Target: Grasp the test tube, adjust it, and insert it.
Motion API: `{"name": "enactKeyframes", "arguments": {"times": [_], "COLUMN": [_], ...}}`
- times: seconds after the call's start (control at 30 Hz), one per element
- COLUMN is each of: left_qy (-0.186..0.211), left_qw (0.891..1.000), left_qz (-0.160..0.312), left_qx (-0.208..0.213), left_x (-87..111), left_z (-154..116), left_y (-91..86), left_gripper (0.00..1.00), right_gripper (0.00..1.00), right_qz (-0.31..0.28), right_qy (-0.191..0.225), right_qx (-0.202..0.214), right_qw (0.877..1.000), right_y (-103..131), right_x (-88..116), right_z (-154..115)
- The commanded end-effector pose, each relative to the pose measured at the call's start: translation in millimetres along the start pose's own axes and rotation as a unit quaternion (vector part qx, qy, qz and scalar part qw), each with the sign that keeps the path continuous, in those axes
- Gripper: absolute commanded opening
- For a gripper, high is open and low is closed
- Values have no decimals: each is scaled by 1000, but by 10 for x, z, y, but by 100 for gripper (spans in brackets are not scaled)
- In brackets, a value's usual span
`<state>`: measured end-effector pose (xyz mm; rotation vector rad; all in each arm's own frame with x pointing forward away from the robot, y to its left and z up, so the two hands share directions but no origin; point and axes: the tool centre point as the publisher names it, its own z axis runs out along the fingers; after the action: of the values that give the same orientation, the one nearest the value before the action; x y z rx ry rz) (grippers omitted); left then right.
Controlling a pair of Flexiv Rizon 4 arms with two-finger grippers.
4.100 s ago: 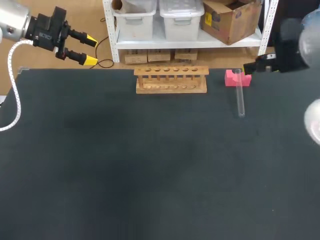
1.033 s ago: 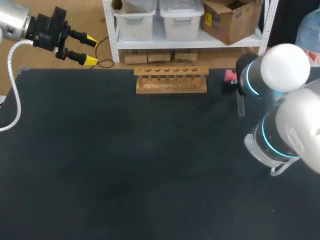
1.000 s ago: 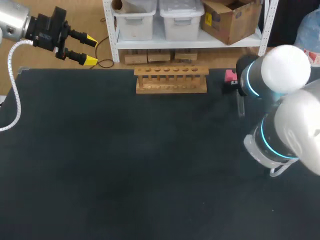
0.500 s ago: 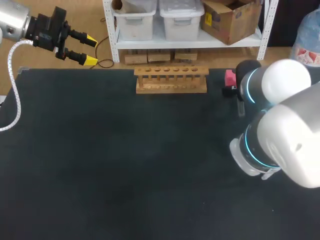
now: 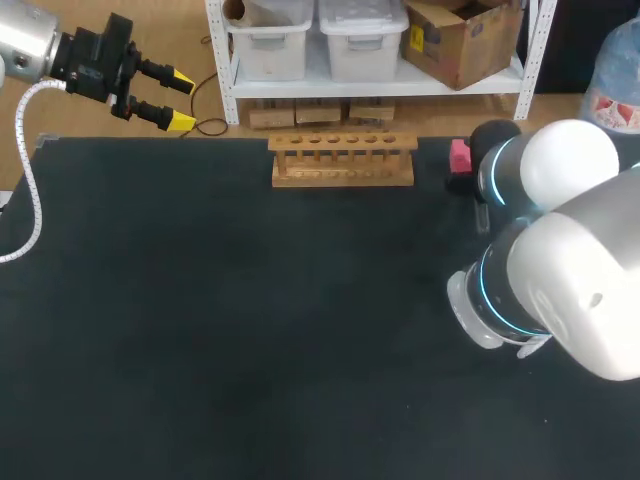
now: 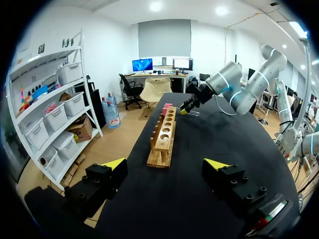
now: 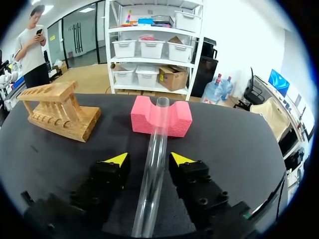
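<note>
**Right gripper (image 7: 150,159) astride tube (image 7: 158,129), not closed**

Head view: left gripper (image 5: 182,100) wide open and empty, off the table's (image 5: 200,300) far left corner. The right arm hides its own gripper. The tube lies near the far right corner.

Left wrist view: rack (image 6: 164,137) ahead, holes empty.

Right wrist view: jaws open, one each side of the tube, not touching. The tube's far end sits in the pink block's (image 7: 139,117) notch. I'd centre, close gently, then lift level.

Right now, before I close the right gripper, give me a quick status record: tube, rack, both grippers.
test tube: lying on the table, far end in the notch of the pink block
rack: wooden, upright, holes empty
right gripper: open, one finger on each side of the test tube, not clamped
left gripper: open, holding nothing, off the table's far left corner
</note>
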<state>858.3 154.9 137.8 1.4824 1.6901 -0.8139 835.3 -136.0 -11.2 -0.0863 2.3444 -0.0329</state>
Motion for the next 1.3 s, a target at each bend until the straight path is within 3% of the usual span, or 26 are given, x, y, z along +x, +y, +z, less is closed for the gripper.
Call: {"name": "enactKeyframes", "arguments": {"times": [0.03, 0.4, 0.53, 0.6, 0.63, 1.3], "left_qy": [-1, -1, -1, -1, -1, -1], "left_qw": [1000, 1000, 1000, 1000, 1000, 1000], "left_qz": [1, 1, 1, 1, 1, 1], "left_qx": [-4, -4, -4, -4, -4, -4], "left_x": [4, 4, 4, 4, 4, 4], "left_z": [3, 3, 3, 3, 3, 3], "left_y": [-28, -28, -28, -28, -28, -28], "left_gripper": [100, 100, 100, 100, 100, 100], "right_gripper": [45, 40, 22, 2, 0, 0], "right_qz": [0, 2, 2, 3, 3, 19], "right_qy": [2, 6, 9, 11, 11, 17], "right_qx": [2, 10, 13, 15, 16, 47], "right_qw": [1000, 1000, 1000, 1000, 1000, 999], "right_y": [16, 24, 27, 29, 30, -48], "right_x": [-9, -9, -7, -7, -8, -125], "right_z": [-10, -12, -10, -10, -9, -185]}}
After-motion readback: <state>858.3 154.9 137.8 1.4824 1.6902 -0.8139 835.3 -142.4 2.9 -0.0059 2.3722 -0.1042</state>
